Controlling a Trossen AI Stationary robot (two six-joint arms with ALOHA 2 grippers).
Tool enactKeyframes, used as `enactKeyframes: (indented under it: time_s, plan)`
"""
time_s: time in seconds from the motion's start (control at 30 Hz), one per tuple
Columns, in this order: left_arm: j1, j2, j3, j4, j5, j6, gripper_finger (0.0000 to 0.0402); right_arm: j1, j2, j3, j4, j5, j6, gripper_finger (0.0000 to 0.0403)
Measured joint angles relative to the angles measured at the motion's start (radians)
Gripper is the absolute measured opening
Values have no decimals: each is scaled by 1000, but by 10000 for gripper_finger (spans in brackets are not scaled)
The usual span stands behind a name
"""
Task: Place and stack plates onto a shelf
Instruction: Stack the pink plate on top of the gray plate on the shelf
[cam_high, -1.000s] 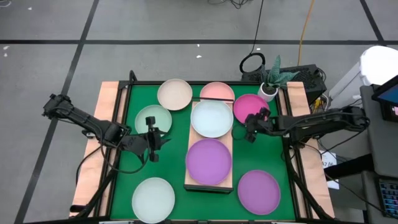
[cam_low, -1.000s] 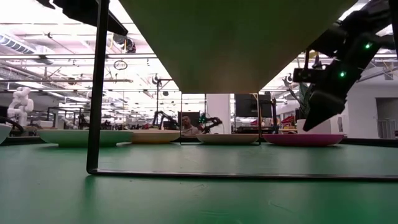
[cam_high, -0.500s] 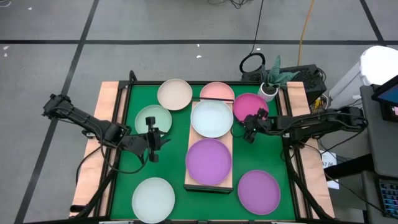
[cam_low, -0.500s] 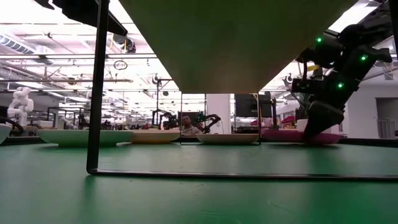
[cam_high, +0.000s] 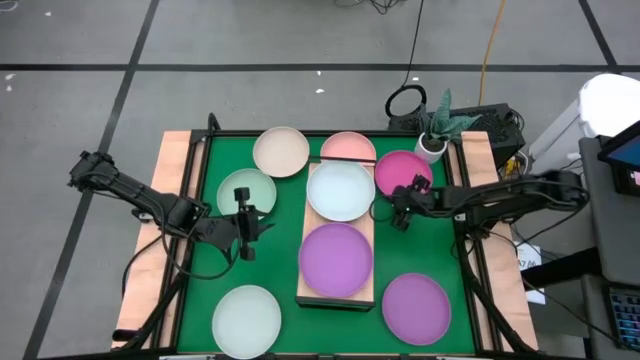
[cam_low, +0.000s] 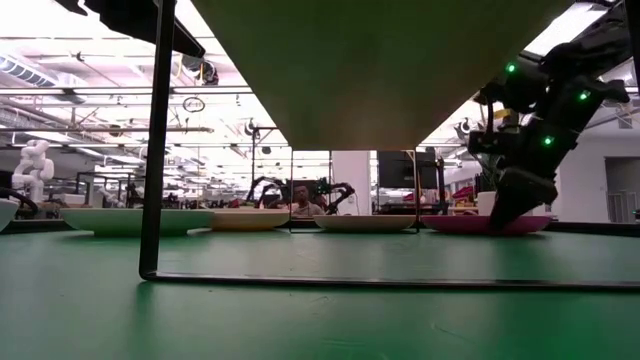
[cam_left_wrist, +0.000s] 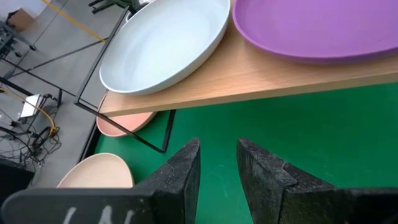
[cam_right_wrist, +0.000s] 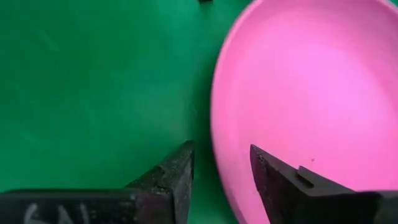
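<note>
The shelf (cam_high: 337, 296) is a light-wood board on thin black legs, carrying a pale blue-white plate (cam_high: 341, 190) and a purple plate (cam_high: 336, 258). On the green mat lie cream (cam_high: 281, 150), pale pink (cam_high: 349, 146), magenta (cam_high: 402, 172), mint green (cam_high: 240, 186), whitish (cam_high: 246, 318) and purple (cam_high: 416, 308) plates. My right gripper (cam_high: 397, 213) is open at the magenta plate's near-left rim (cam_right_wrist: 217, 124); one finger (cam_right_wrist: 177, 171) stands outside over the mat and the other (cam_right_wrist: 273, 177) inside over the plate. My left gripper (cam_high: 245, 228) waits open beside the mint plate. My right gripper comes down steeply from above onto the magenta plate's rim (cam_low: 505, 226), with the rim in the gap between its open fingers. Whether a fingertip touches the plate, I cannot tell. The plate lies flat on the mat.
The shelf's black wire legs (cam_low: 155, 140) stand on the mat, and the pale pink plate (cam_left_wrist: 124, 121) lies partly under its far end. A potted plant (cam_high: 437, 128) stands off the far right corner. Wooden strips (cam_high: 170, 200) flank the mat.
My right gripper has come down from above the magenta plate to its rim. The plates and my left arm have kept still.
</note>
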Motion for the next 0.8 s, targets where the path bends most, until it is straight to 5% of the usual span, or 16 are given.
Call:
enactKeyframes:
  time_s: [0.33,0.8]
  plan:
    - [0,0,0,0,0,11,111,-15,26,2,8,-1,-28,12]
    - [0,0,0,1,0,23,111,92,-98,152,-168,-113,154,5]
